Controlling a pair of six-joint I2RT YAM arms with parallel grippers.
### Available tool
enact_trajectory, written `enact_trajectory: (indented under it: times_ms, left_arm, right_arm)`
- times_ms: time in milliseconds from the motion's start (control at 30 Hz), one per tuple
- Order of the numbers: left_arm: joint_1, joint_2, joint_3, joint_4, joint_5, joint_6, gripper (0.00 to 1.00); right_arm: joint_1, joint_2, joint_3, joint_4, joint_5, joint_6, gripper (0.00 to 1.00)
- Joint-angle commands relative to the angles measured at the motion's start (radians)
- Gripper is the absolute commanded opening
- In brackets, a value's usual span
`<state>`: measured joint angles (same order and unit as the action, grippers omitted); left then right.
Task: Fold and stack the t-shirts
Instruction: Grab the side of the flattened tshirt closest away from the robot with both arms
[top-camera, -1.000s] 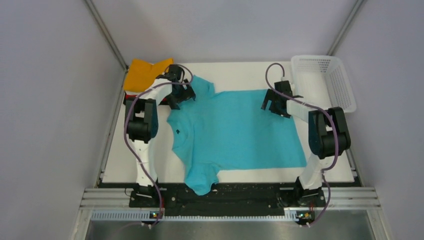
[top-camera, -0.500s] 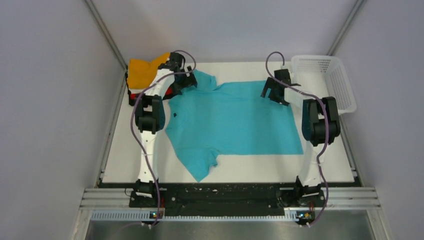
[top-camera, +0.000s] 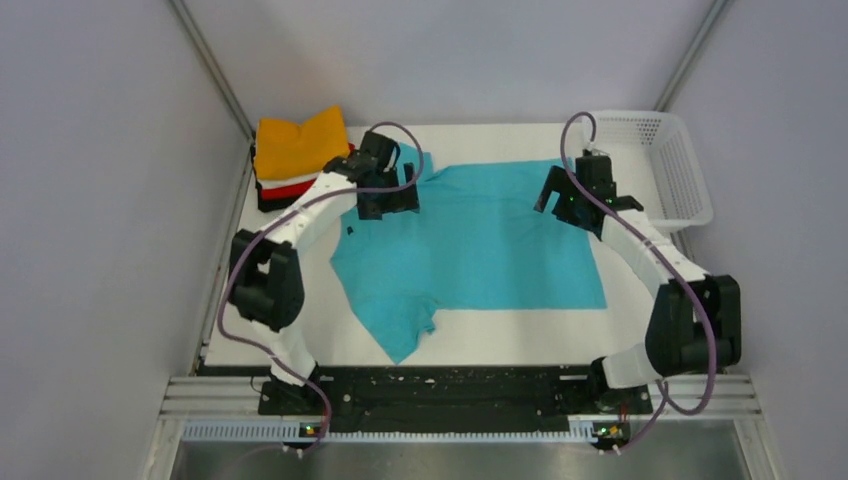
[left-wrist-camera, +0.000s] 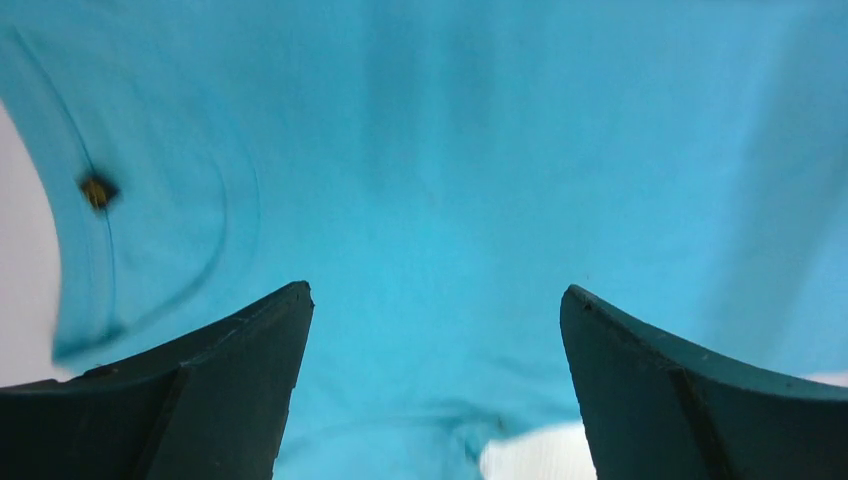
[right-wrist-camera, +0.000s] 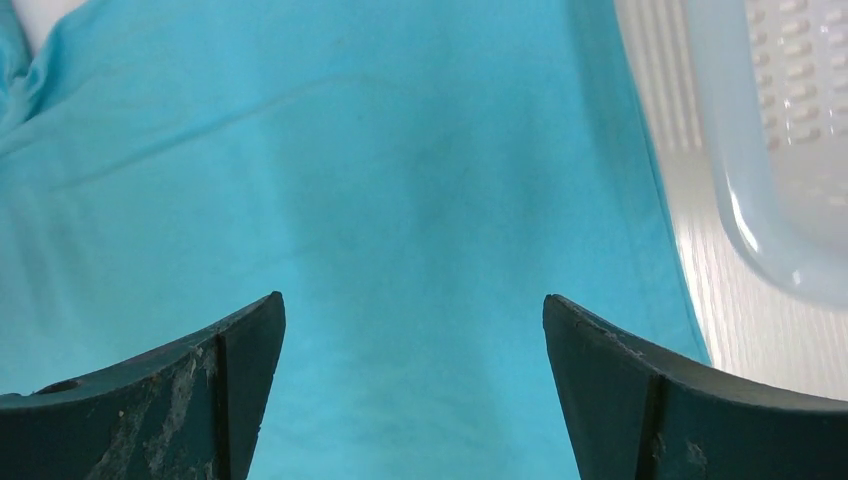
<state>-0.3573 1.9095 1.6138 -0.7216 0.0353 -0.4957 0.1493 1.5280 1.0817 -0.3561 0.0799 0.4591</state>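
A turquoise t-shirt (top-camera: 470, 245) lies spread flat across the middle of the white table, collar to the left, one sleeve bunched at the near left. A stack of folded shirts (top-camera: 298, 150), orange on top over white, red and black, sits at the far left corner. My left gripper (top-camera: 388, 203) hovers over the shirt's far left shoulder, open and empty; its view shows the cloth (left-wrist-camera: 440, 180) below. My right gripper (top-camera: 566, 205) hovers over the shirt's far right hem corner, open and empty, cloth (right-wrist-camera: 400, 200) beneath.
A white perforated plastic basket (top-camera: 665, 160) stands at the far right, its rim also in the right wrist view (right-wrist-camera: 760, 200). Bare white table (top-camera: 520, 335) shows along the near edge. Grey walls close in the sides.
Both arms have risen higher over the shirt, grippers still open. The shirt slid toward the far side, then settled flat. The left arm uncovered the folded stack.
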Motion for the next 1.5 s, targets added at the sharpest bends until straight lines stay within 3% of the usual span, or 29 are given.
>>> enact_trajectory:
  times_ms: [0, 133, 300, 400, 567, 667, 867, 967, 1000, 1100, 1267, 1467]
  left_arm:
    - [-0.083, -0.242, -0.241, -0.011, -0.109, -0.091, 0.99]
    - [-0.187, -0.433, -0.475, -0.083, -0.165, -0.203, 0.98]
    - [-0.394, -0.675, -0.769, -0.067, -0.123, -0.386, 0.94]
    - [-0.528, -0.694, -0.842, -0.041, -0.132, -0.503, 0.9]
    - [-0.652, -0.595, -0.86, 0.033, -0.12, -0.544, 0.75]
    - [-0.679, -0.501, -0.82, -0.075, -0.19, -0.581, 0.61]
    - [-0.69, -0.402, -0.814, -0.111, -0.229, -0.595, 0.58]
    - [-0.689, -0.352, -0.811, -0.111, -0.252, -0.604, 0.48]
    - [-0.689, -0.336, -0.81, -0.11, -0.253, -0.608, 0.4]
    - [-0.69, -0.314, -0.802, -0.141, -0.281, -0.64, 0.0]
    - [-0.688, -0.416, -0.819, -0.249, -0.351, -0.686, 0.0]
    - [-0.689, -0.543, -0.859, -0.302, -0.362, -0.654, 0.0]
  right_arm:
    - [0.019, -0.175, -0.132, -0.048, -0.022, 0.056, 0.99]
    - [0.019, -0.323, -0.259, -0.111, -0.009, 0.089, 0.99]
    - [0.017, -0.456, -0.372, -0.153, 0.069, 0.132, 0.99]
    - [0.013, -0.481, -0.393, -0.171, 0.107, 0.14, 0.99]
    - [0.005, -0.483, -0.399, -0.176, 0.135, 0.135, 0.99]
    - [-0.001, -0.484, -0.397, -0.178, 0.143, 0.123, 0.99]
    - [-0.018, -0.465, -0.41, -0.165, 0.152, 0.11, 0.99]
    - [-0.031, -0.464, -0.422, -0.154, 0.14, 0.113, 0.99]
    - [-0.037, -0.466, -0.427, -0.153, 0.138, 0.115, 0.99]
    - [-0.061, -0.488, -0.436, -0.167, 0.128, 0.121, 0.99]
    - [-0.093, -0.528, -0.462, -0.218, 0.12, 0.156, 0.98]
    - [-0.107, -0.563, -0.565, -0.245, 0.137, 0.261, 0.91]
